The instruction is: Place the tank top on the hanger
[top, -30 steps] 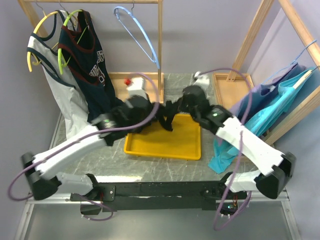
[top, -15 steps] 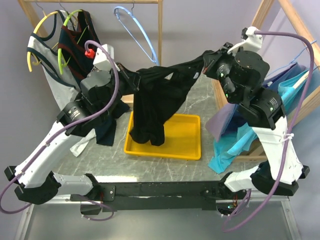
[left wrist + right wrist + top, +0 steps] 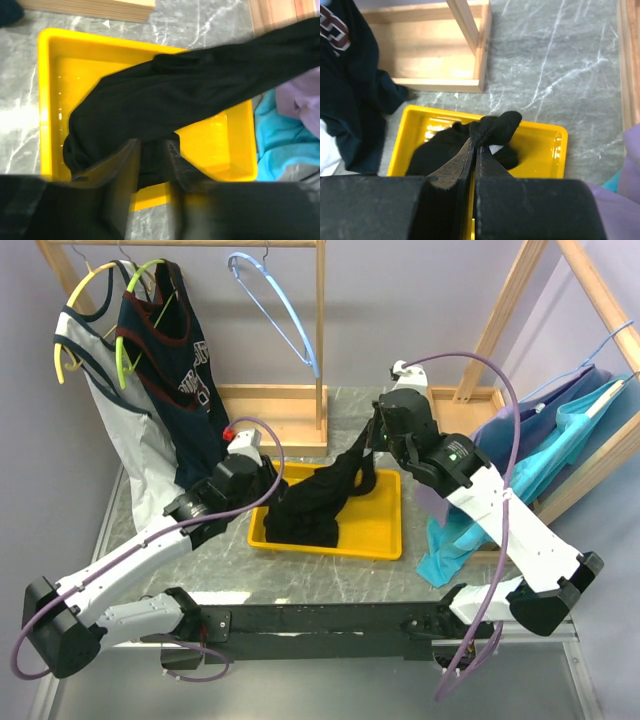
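Over the yellow tray (image 3: 380,532), your right gripper (image 3: 376,436) is pinching a fold of the tank top (image 3: 318,502) with its jaws clamped tight. One end is being held up while the rest is sagging in a dark heap inside the tray. That raised hold is drawing the cloth out, probably so that an opening can be found.

Your left gripper (image 3: 262,483) is hovering at the tray's left side with its jaws standing slightly apart. The left wrist view is showing fabric, tray rim and table through the gap, so as far as I can judge it is gripping nothing.

Up on the wooden rack (image 3: 321,340), the hanger (image 3: 296,320) is hanging bare, well apart from the cloth, so the threading is not yet begun.

You are working half blind. Black on black is hiding the straps and armholes, so I cannot tell which part the right gripper is holding. Neither wrist camera is catching the hanger.
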Available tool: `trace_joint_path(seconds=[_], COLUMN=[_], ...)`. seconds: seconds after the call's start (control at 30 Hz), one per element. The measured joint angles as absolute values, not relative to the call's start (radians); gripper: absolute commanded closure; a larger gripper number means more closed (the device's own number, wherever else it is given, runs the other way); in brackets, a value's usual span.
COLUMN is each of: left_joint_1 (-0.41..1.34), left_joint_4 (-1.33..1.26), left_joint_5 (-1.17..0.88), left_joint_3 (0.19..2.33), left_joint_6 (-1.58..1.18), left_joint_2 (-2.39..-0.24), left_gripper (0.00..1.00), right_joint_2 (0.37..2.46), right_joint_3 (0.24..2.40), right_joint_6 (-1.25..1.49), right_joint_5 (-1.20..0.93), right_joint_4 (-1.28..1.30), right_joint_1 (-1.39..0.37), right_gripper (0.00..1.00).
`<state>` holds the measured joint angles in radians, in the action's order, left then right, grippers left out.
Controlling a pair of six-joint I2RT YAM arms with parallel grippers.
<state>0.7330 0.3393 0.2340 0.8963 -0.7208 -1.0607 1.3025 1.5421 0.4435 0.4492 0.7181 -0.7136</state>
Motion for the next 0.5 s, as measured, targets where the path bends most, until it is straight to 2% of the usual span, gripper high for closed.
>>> trace_joint_path(seconds=[0.07,0.1,0.17,0.3,0.33,0.43,0.5], left_joint_1=[0.732,0.732,0.732,0.728,0.727,0.723,0.722], left_joint_4=[0.311,0.287,0.253,0.193,0.183,0.138,0.093], left_joint_5=[0.209,0.189,0.172,0.151,0.141,0.085,0.025], left_joint_3=[0.87,0.859,0.854,0.888,0.908,0.962,0.965], left_joint_6=[-0.71,-0.719,-0.713,-0.692,-0.686,-0.661,-0.642], left_joint_2=[-1.043,-1.026,-1.001,-1.011,-1.037,-1.122,-1.169], left_gripper=[0.22,0.2,0.21,0.43,0.44,0.44,0.38], right_joint_2=[1.296,1.29,1.276,1.223,1.203,1.148,1.138], right_joint_3=[1.542,1.542,1.542,1.482,1.449,1.331,1.261], right_joint_6=[0.439,0.434,0.426,0.426,0.43,0.453,0.469], right_joint_5=[0.44,0.43,0.404,0.364,0.357,0.344,0.332], right_joint_4=[0.705,0.695,0.683,0.637,0.628,0.604,0.603], right_joint_1=[-0.713,-0.713,-0.713,-0.731,-0.741,-0.774,-0.789], right_gripper=[1.0,1.0,1.0,1.0,1.0,1.0,1.0])
